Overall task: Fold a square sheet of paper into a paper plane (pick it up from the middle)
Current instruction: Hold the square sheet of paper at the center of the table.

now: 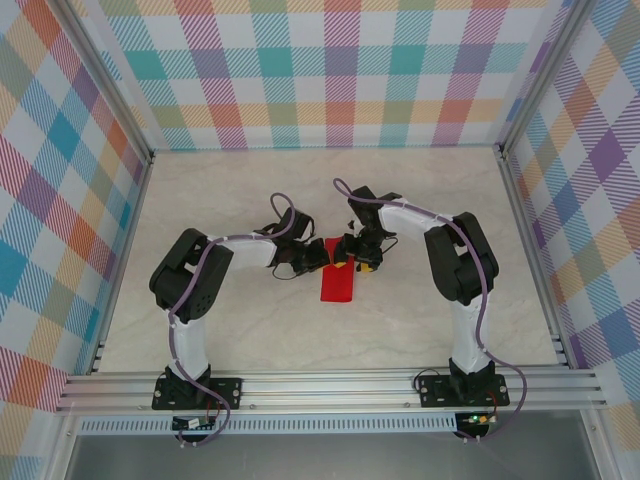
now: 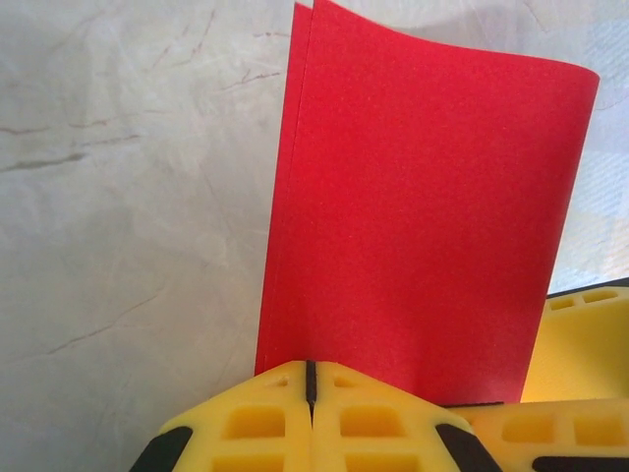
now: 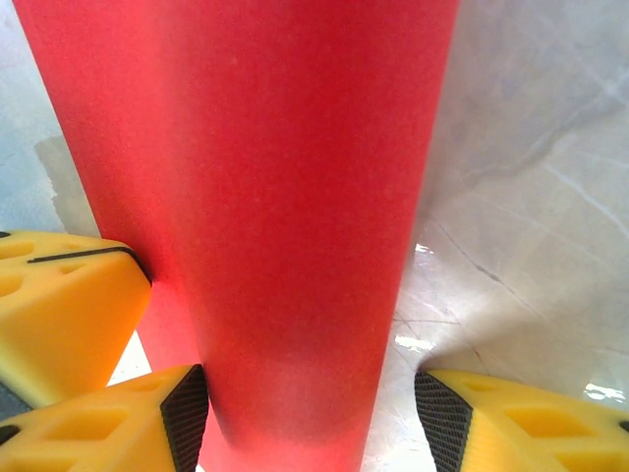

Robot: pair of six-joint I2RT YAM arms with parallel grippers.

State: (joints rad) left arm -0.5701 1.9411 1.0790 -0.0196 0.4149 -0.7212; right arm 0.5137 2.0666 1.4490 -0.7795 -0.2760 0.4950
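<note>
Pressing on the near end of the square sheet of paper [image 2: 423, 216], the left gripper [image 2: 310, 385] had its yellow fingers pressed tight together, and the red sheet reached out from under their tips. Just beside it, the right gripper [image 3: 305, 418] stood spread around the same sheet, one finger touching the paper and the other well clear of it. The sheet was doubled over at the middle of the table [image 1: 200, 200], between the two arms, and its rounded bend was not yet pressed flat. Farther from the fingers, the two free edges ran almost but not quite flush. That looked like the main hazard: if the right fingers closed or slid along the bend while the layers sat offset, the crease would likely set crooked. A single narrow press point might also let the thin paper pivot, slip or tear.
</note>
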